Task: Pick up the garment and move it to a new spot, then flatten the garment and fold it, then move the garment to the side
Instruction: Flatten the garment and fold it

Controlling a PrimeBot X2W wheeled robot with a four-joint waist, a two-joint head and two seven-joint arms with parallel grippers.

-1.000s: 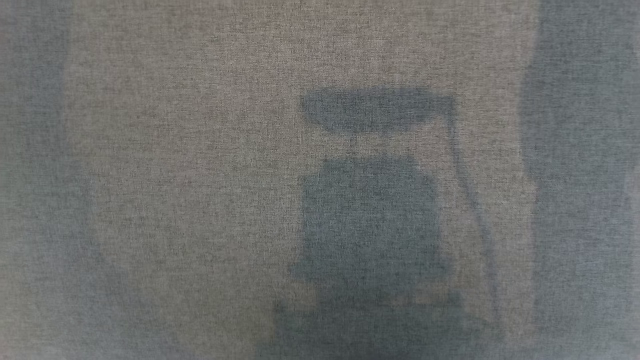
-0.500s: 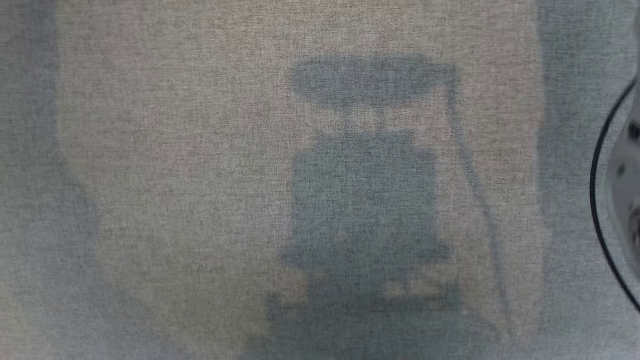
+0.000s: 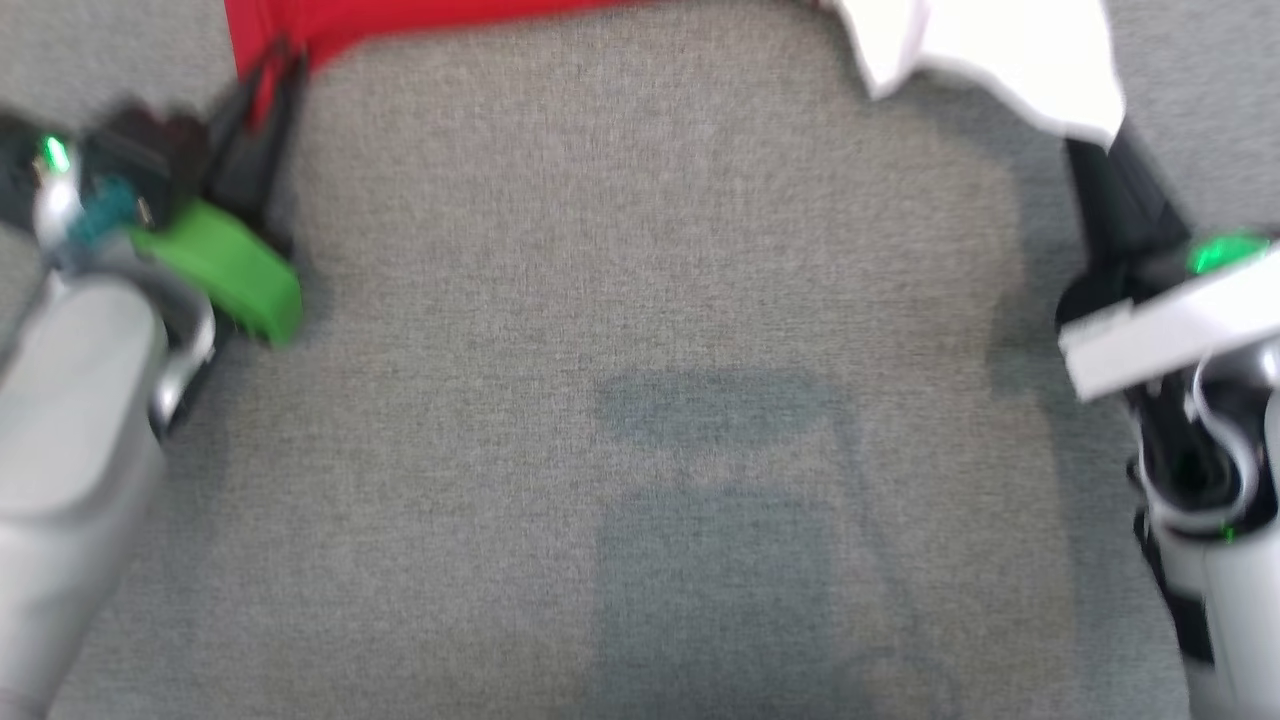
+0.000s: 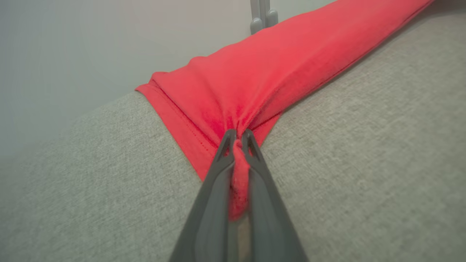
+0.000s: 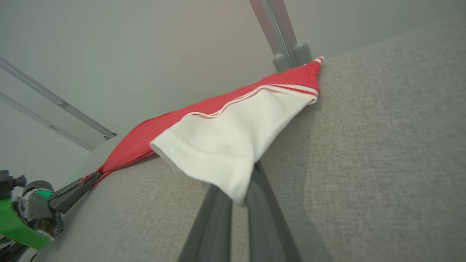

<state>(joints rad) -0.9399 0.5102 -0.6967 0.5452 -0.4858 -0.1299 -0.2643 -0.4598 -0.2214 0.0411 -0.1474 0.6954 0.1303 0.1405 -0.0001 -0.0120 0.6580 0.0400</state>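
Observation:
The garment (image 3: 400,20) is red with a white sleeve (image 3: 1000,50) and lies stretched along the far edge of the grey cloth table (image 3: 640,250). My left gripper (image 3: 280,65) is shut on its red left corner. In the left wrist view the gripper (image 4: 238,137) pinches a bunched fold of red cloth (image 4: 262,76). My right gripper (image 3: 1095,150) reaches under the white sleeve. In the right wrist view its fingers (image 5: 218,222) are close together, and the white sleeve (image 5: 222,145) drapes over and hides their tips.
A grey metal post (image 5: 287,54) stands at the table's far edge behind the garment, with a pale wall beyond. The green part of my left wrist (image 3: 230,270) sits at the left. My own shadow (image 3: 720,520) falls on the table's middle.
The head camera has shifted. Earlier it showed grey cloth and my shadow; now both grippers and the garment's red edge and white sleeve are in view at the top.

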